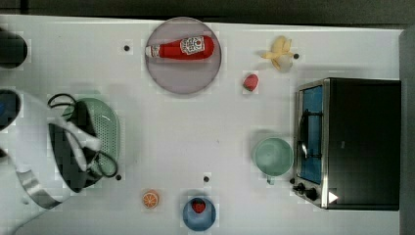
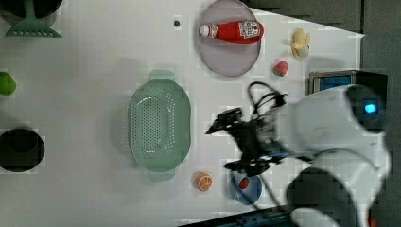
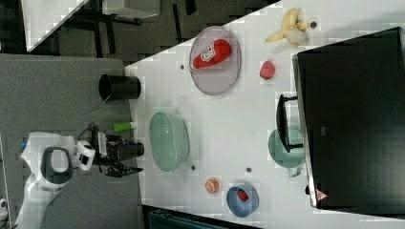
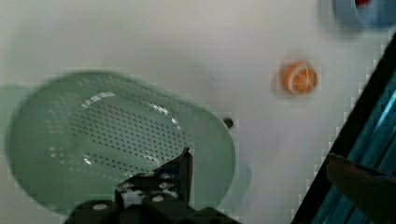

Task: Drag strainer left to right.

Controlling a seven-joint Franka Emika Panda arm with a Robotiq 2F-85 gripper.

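strainer [image 1: 105,131] sits at the top view's left, not yet dragged. gripper [image 2: 231,142] hangs above it, fingers apart, holding nothing. whole drag remains.

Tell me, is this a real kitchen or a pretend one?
Probably a pretend kitchen set up for robot practice: a white table holds a pale green oval plastic strainer, a black toaster oven and a red ketchup bottle on a plate.
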